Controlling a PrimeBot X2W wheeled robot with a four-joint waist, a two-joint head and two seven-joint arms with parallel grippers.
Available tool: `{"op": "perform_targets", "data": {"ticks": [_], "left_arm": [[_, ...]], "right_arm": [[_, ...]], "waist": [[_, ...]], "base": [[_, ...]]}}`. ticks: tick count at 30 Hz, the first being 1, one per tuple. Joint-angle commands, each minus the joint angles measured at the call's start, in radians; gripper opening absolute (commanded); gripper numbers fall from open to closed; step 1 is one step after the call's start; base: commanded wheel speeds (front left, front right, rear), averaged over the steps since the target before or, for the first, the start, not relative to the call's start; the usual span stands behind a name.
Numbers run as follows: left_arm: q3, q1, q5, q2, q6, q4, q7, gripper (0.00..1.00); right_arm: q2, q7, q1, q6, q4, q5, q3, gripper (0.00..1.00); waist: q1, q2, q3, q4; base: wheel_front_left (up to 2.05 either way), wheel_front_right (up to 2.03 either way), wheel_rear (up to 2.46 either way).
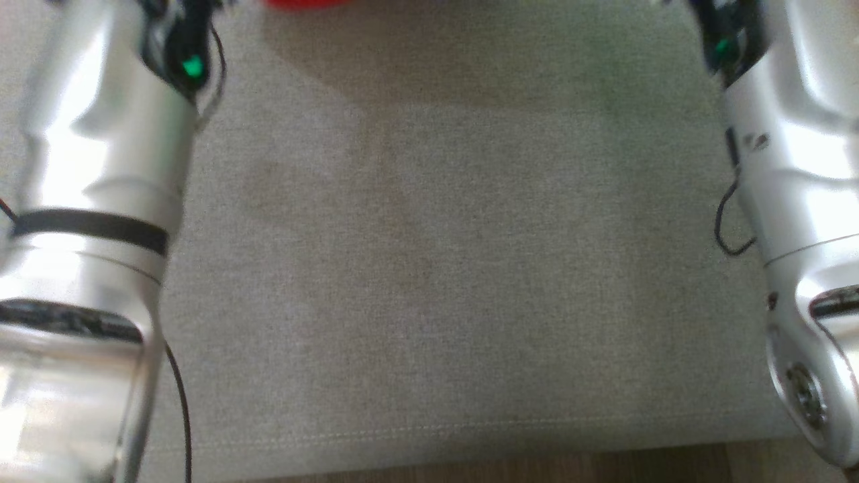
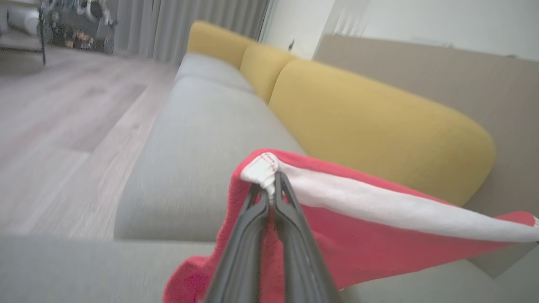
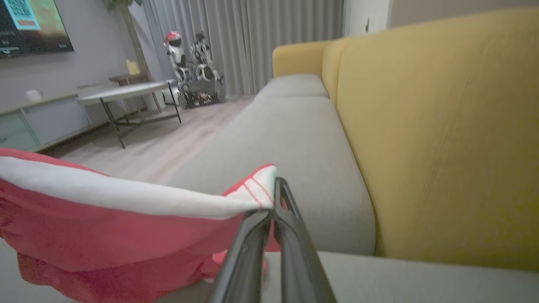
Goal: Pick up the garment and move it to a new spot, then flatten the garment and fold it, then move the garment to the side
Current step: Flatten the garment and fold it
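Observation:
The garment is red cloth with a white band. A sliver of it (image 1: 298, 3) peeks in at the top edge of the head view. In the left wrist view my left gripper (image 2: 271, 189) is shut on one white corner of the garment (image 2: 358, 235), which stretches away to the right above the sofa seat. In the right wrist view my right gripper (image 3: 273, 198) is shut on the other white-edged corner, and the garment (image 3: 105, 227) hangs taut to the left. Both silver forearms (image 1: 100, 201) (image 1: 798, 168) reach forward along the sides of the head view.
A grey sofa seat (image 1: 443, 268) lies below me, its front edge (image 1: 402, 436) near the floor. Yellow back cushions (image 2: 370, 126) (image 3: 438, 134) line the sofa. Wooden floor, a low table (image 3: 126, 90), a TV and another robot (image 3: 193, 71) by grey curtains lie beyond.

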Motion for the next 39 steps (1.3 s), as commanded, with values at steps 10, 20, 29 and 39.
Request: {"op": "perform_targets", "data": {"ticks": [10, 20, 29, 39], "left_arm": [[-0.014, 0.198, 0.012, -0.033, -0.006, 0.134, -0.014, 0.00], [0.043, 0.491, 0.040, -0.047, -0.007, -0.032, -0.014, 0.00], [0.099, 0.829, 0.123, -0.042, 0.005, -0.326, -0.014, 0.00], [0.119, 1.206, 0.137, 0.032, 0.092, -0.714, 0.049, 0.00]], "right_arm": [[0.035, -0.137, 0.128, -0.001, 0.222, 0.073, 0.107, 0.00], [0.035, -0.196, 0.391, -0.001, 0.220, 0.118, 0.147, 0.00], [-0.008, -0.204, 0.749, -0.001, -0.041, 0.107, 0.111, 0.00], [0.020, 0.068, 1.246, -0.001, -0.653, 0.008, -0.081, 0.00]], "waist": [[-0.0002, 0.0000, 0.017, 0.018], [-0.0002, 0.0000, -0.071, 0.010], [-0.0002, 0.0000, -0.162, 0.009], [-0.0002, 0.0000, -0.258, 0.013]], "base": [[0.00, 0.00, 0.00], [0.00, 0.00, 0.00], [0.00, 0.00, 0.00], [0.00, 0.00, 0.00]]}}
